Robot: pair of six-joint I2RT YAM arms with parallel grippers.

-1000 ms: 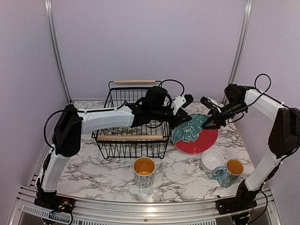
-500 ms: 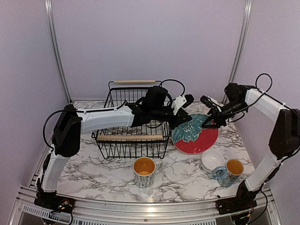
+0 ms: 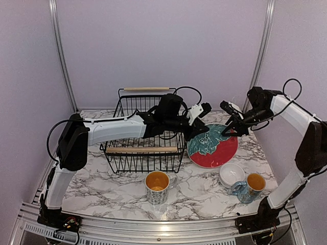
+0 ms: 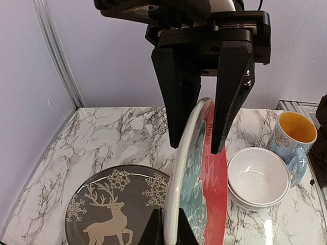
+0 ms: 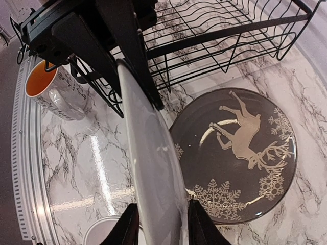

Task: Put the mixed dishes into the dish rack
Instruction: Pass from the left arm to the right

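No dishes in dish rack [image 3: 143, 150] yet. Left gripper [image 4: 196, 143] pinches red plate [image 3: 214, 148], tilted up beside rack. Right gripper [image 5: 161, 227] straddles its rim, can't tell if gripping.

Marble table [image 3: 204, 191]: what sits on it.
Black wire dish rack [image 3: 143, 153] left of ctr; mug [image 3: 157, 187] at front edge, mid; stacked white bowls [image 3: 231, 175] touching second mug [image 3: 250, 188], front-right; grey reindeer plate [image 4: 115, 209] flat nr rack.
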